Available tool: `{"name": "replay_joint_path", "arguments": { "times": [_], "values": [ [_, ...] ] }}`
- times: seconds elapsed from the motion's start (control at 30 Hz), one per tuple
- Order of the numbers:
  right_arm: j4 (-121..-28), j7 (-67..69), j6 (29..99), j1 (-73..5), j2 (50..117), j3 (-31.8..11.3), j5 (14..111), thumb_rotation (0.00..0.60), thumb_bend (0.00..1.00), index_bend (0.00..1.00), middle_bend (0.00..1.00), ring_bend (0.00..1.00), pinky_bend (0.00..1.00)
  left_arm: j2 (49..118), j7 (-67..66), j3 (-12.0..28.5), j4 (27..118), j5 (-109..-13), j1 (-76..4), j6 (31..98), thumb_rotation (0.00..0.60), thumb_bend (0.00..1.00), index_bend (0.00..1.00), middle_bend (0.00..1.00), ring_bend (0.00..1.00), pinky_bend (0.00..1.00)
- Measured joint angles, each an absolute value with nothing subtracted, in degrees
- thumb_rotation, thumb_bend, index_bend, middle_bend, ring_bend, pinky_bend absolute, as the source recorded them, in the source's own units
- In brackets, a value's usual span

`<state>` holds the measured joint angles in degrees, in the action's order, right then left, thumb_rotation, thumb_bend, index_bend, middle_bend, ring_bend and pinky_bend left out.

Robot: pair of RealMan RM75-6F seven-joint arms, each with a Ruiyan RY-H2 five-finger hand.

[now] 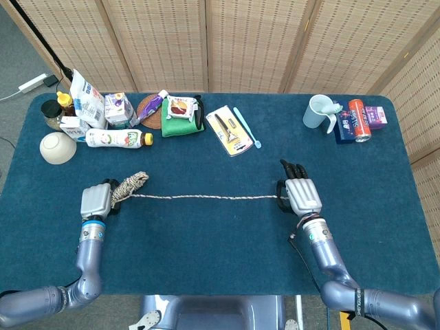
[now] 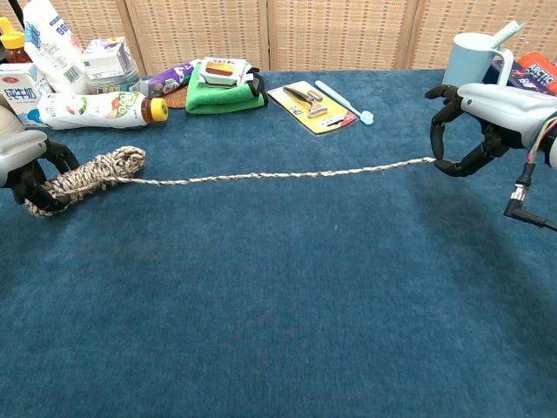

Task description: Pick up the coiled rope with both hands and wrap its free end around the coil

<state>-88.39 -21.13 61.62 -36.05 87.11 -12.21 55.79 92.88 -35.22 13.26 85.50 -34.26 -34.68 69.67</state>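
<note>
The coiled rope [image 1: 130, 185] [image 2: 91, 177] lies on the blue table at the left, a tight beige and brown bundle. My left hand [image 1: 98, 199] [image 2: 24, 162] grips the coil's near end, its dark fingers [image 2: 54, 157] curled around it. From the coil the free end [image 1: 206, 197] [image 2: 278, 175] runs nearly straight to the right. My right hand [image 1: 300, 194] [image 2: 487, 117] holds the tip of that strand, pinched in its curled fingertips [image 2: 446, 155] just above the table.
Along the far edge stand a bowl [image 1: 57, 147], bottles and cartons [image 1: 103, 117], a green cloth [image 1: 180, 115], a grooming kit card [image 1: 229, 130] and a toothbrush [image 1: 247, 128]. A mug [image 1: 320, 112] and a can [image 1: 359, 119] sit at the far right.
</note>
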Motion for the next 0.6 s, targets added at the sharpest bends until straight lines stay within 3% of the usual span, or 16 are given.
{"name": "replay_joint_path", "arguments": {
  "times": [0.3,0.6],
  "values": [
    [-88.4,-21.0,61.7,-35.9,87.0,-12.1,55.9,0.600,0.49,0.63,0.00,0.00,0.00,93.0,-32.8,13.2,84.5,-37.1,-34.1,69.3,0.600,0.57,0.46,0.40,0.51,0.64],
    [-88.9,-20.7,61.7,-35.7,86.8,-12.0,56.2,0.600,0.49,0.64,0.00,0.00,0.00,91.4,-26.0,12.0,83.5,-45.1,-32.7,68.0,0.600,0.61,0.51,0.43,0.54,0.65]
  ]
}}
